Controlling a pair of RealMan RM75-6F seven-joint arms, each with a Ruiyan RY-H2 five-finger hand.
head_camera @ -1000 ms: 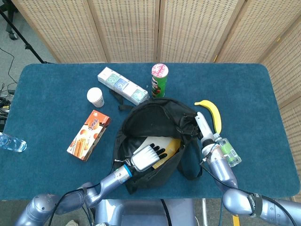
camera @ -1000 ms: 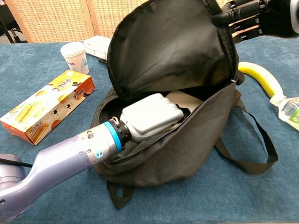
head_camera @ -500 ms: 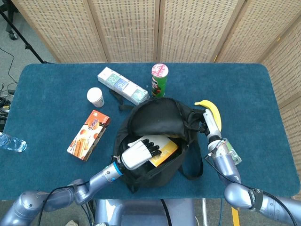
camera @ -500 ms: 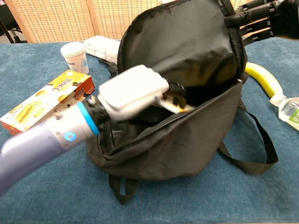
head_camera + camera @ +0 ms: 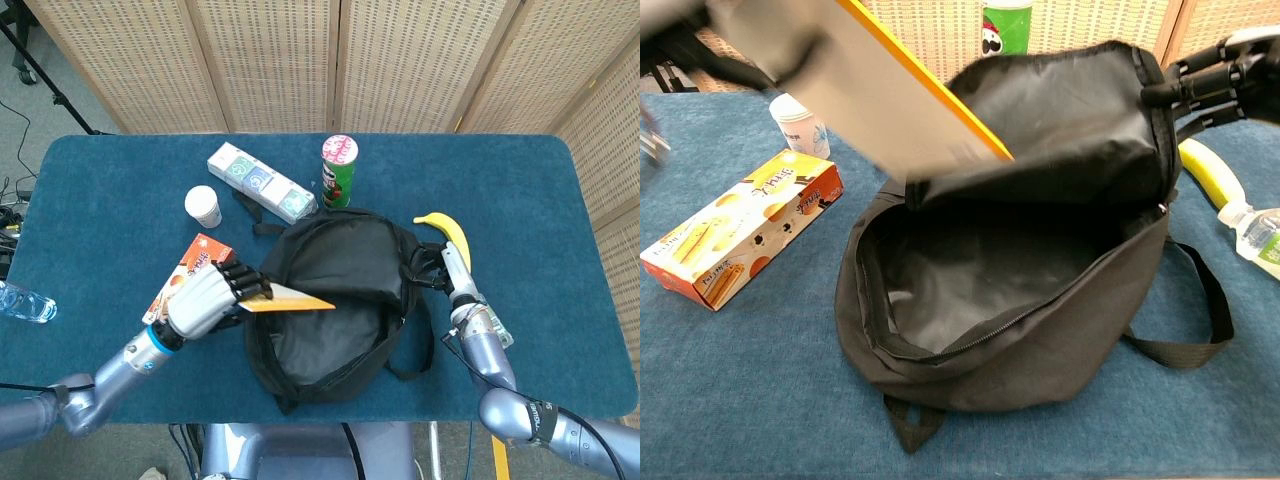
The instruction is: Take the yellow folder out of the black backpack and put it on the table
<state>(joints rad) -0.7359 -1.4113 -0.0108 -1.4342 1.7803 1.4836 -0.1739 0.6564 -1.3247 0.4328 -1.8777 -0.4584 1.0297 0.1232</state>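
Yellow folder, pinched in left hand, hangs above the open black backpack; right hand grips the backpack's rim right of the bench's middle.

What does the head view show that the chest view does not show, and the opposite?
Only the head view shows the left hand gripping the yellow folder, plus the white carton and a bottle at the table's left edge. Both views look into the black backpack, where nothing shows inside. Both show the backpack, folder, paper cup, snack box, banana and right hand at the flap.
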